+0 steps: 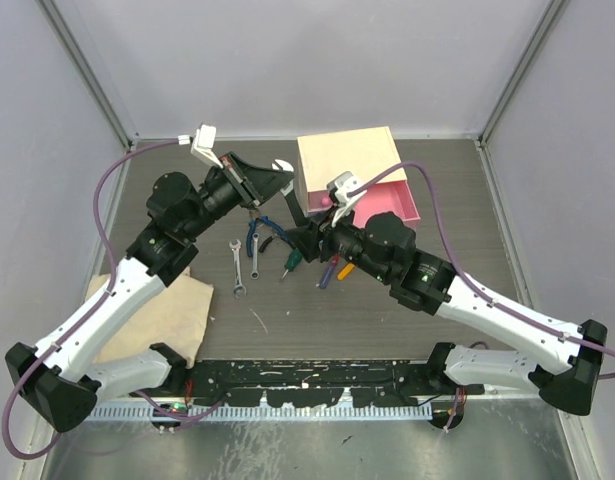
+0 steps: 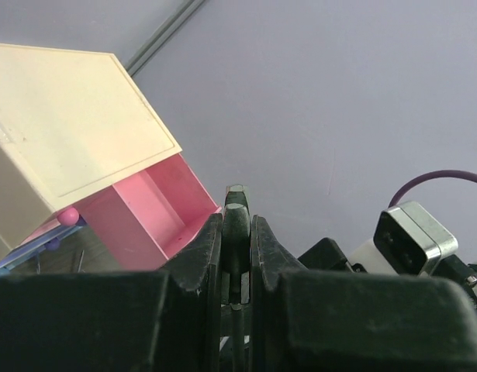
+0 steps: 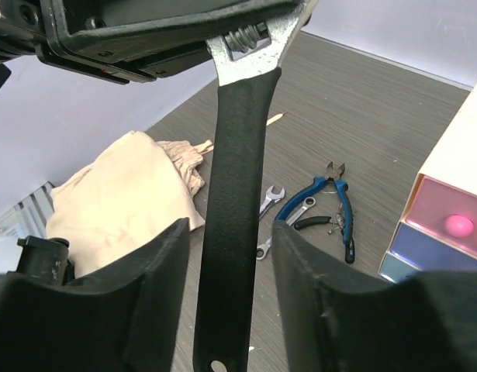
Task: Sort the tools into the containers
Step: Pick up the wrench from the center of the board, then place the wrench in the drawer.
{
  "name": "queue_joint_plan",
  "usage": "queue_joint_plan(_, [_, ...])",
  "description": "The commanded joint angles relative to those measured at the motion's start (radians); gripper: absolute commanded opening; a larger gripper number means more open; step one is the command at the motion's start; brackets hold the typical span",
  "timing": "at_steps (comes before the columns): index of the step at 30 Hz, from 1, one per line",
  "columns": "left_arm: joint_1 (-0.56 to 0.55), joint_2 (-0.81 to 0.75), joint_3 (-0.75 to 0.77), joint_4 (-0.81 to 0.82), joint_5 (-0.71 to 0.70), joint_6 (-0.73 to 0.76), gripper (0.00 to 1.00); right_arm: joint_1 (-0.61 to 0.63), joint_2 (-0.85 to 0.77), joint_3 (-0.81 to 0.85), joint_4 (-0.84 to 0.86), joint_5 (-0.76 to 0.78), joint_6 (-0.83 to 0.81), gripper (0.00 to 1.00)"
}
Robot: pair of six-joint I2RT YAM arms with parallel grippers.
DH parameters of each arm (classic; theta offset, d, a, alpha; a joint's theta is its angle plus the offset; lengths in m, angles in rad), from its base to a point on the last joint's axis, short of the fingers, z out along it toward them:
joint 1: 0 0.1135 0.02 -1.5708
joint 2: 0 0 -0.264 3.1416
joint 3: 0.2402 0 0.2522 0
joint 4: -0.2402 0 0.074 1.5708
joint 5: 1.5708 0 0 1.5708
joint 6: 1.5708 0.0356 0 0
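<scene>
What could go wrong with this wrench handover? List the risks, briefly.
1. The left tool pinches the black-handled wrench only at its head, while the right tool stands open around the handle. If the left lets go first, the wrench would likely fall near the blue pliers.
2. A crooked close could twist the wrench in the left grip.
3. The right wrist crowds the open pink drawer; a swing might knock it.

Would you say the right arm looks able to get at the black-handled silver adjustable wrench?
Probably yes: the right gripper stands open astride the black-handled silver adjustable wrench, nothing between, though the left gripper grips its head.
</scene>
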Motion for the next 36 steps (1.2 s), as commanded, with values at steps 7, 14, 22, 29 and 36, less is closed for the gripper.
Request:
queue_joint_plan(7, [0.002, -0.062, -0.013, 0.089, -0.039, -0.027, 0.00, 0.028, -0.007, -0.006, 0.123, 0.095, 0.008, 0.09])
queue_joint_plan(14, [0.002, -0.081, -0.043, 0.076, -0.046, -0.007, 0.45, 0.027, -0.032, 0.050, -0.006, 0.196, 0.055, 0.01])
queue_joint_plan(22, [0.002, -0.073, -0.040, 0.088, -0.018, 0.008, 0.74, 0.028, -0.076, 0.071, -0.084, 0.218, 0.125, 0.00])
queue_joint_plan(29, [0.002, -0.076, -0.025, 0.006, -0.034, 0.087, 0.82, 0.012, -0.066, 0.239, -0.405, 0.331, 0.146, 0.00])
queue_joint_plan(36, [0.005, -0.048, 0.062, -0.215, -0.080, 0.252, 0.85, -0.063, -0.021, 0.434, -0.757, 0.273, 0.139, 0.00])
